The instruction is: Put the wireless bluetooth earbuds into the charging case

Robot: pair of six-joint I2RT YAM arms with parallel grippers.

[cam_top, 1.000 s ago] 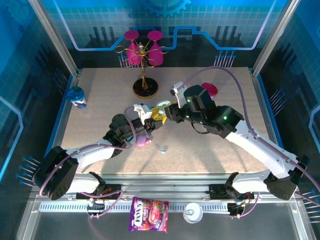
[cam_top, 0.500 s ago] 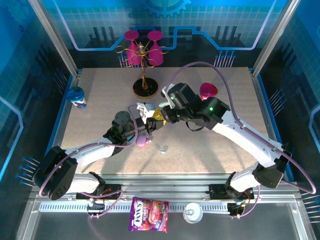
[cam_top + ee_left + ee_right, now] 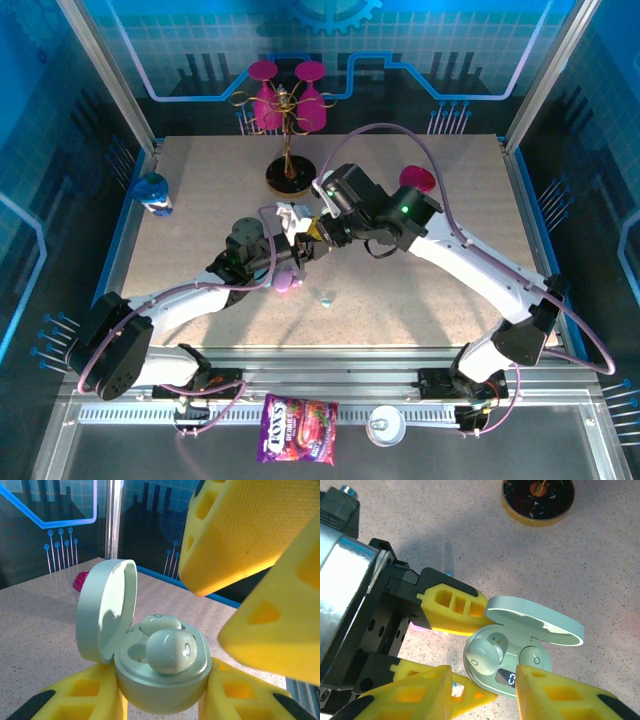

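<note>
Left wrist | left pincer (image 3: 162,702) clamps charging case (image 3: 150,685) | right pincer (image 3: 212,611) parted above earbud (image 3: 171,652)

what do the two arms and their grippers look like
The left arm and right arm have white links and black joints, each trailed by a thin purple cable. The right arm bears a small green light. The left gripper and right gripper have chunky yellow plastic fingers with open cut-outs.
</note>
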